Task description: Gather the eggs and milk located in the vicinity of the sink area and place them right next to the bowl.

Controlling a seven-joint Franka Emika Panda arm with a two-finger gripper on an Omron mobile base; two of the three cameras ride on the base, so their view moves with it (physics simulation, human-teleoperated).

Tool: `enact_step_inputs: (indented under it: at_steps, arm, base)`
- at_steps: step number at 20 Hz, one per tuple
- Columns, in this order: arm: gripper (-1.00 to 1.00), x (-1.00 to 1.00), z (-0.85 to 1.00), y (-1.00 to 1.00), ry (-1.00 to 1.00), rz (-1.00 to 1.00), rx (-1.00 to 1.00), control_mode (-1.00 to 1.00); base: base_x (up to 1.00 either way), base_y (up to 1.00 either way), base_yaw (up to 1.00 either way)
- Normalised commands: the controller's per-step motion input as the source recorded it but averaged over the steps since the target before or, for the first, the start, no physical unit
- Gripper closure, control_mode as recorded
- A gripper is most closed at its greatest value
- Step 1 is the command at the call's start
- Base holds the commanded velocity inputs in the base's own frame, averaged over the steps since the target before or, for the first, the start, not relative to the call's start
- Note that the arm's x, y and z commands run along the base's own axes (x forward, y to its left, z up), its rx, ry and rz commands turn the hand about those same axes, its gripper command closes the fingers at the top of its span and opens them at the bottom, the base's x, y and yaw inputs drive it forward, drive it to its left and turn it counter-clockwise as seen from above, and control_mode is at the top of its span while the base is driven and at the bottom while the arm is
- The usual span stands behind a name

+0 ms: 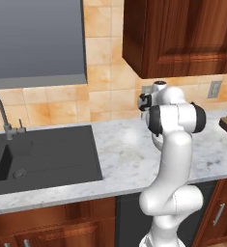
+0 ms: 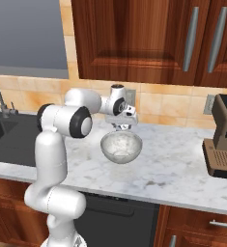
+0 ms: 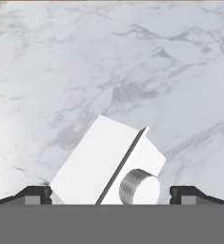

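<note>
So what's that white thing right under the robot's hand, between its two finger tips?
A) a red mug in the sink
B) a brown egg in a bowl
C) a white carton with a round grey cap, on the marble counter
C: the hand view shows a white carton with a round grey cap on the marble counter, between the open gripper's finger tips.

Marble counter (image 2: 182,164), bowl (image 2: 121,147), milk carton (image 3: 108,164)

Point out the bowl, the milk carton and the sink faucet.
bowl (image 2: 121,147): right base view, front outer wall.
milk carton (image 3: 92,162): hand view, its flat white sloped top panel, beside the grey cap.
sink faucet (image 1: 3,115): left base view, curved metal neck.
</note>
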Motion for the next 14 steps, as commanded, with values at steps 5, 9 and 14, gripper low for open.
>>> enact_step_inputs:
  at_steps: [5,9,14]
  arm:
    - [1.00,0.00,-0.07,0.00,0.05,0.00,0.00,-1.00]
    - [1.00,0.00,0.00,0.00,0.00,0.00,0.00,-1.00]
    - [1.00,-0.07,-0.02,0.00,0.00,0.00,0.00,-1.00]
  base:
    - [0.00,0.00,0.00]
    - [0.00,0.00,0.00]
    - [0.00,0.00,0.00]
